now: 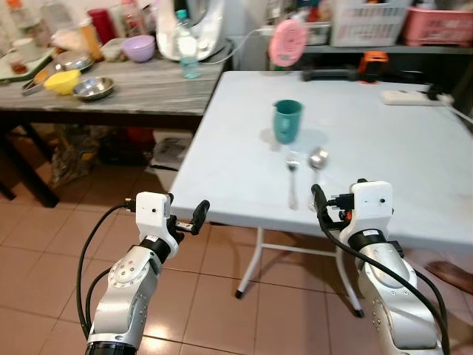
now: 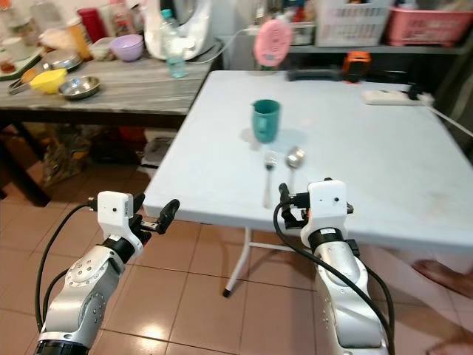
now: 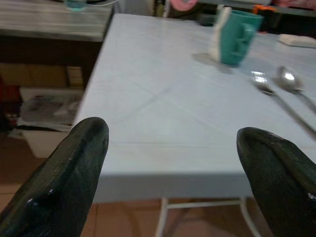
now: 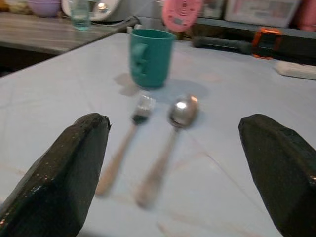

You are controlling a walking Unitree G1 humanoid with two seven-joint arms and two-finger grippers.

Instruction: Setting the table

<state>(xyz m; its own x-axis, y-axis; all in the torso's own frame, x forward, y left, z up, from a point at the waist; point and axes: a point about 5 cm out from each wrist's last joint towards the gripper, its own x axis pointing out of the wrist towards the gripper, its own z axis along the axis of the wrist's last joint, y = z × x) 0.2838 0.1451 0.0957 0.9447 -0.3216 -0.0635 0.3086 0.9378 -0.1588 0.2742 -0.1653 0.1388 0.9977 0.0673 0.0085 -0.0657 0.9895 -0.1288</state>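
Tiled kitchen floor runs under a pale, smooth folding surface (image 1: pixel 384 170), and beside it stands a darker wood-grain side table (image 1: pixel 148 92) crowded with a yellow bowl (image 1: pixel 62 80), a steel bowl (image 1: pixel 94 89), a purple bowl (image 1: pixel 138 48) and a water bottle (image 1: pixel 188 46).

On the pale surface a teal mug (image 1: pixel 287 120) stands upright near the middle. Just in front of it lie a fork (image 1: pixel 293 177) and a spoon (image 1: pixel 316 167), side by side and roughly parallel, heads toward the mug, handles toward the robot. They are close together but appear apart.

The right pincer (image 4: pixel 182 163) hovers released at the near edge, fingers spread wide with both utensils lying below and to the left of them. The left pincer (image 3: pixel 173 158) is likewise released, held off the surface's near left corner over the floor.

Fork and spoon look like thin polished metal: stiff, light, and slippery against a slick top, so they would likely skate rather than lift if nudged. Lying flat, they give little to grip; the narrow handle, pinched across its width near the middle, seems the best hold, taking one without dragging its neighbour. The mug looks rigid, glazed ceramic or plastic, heavier, liable to tip if pushed high; grasping across its body or by the handle should be steadier.
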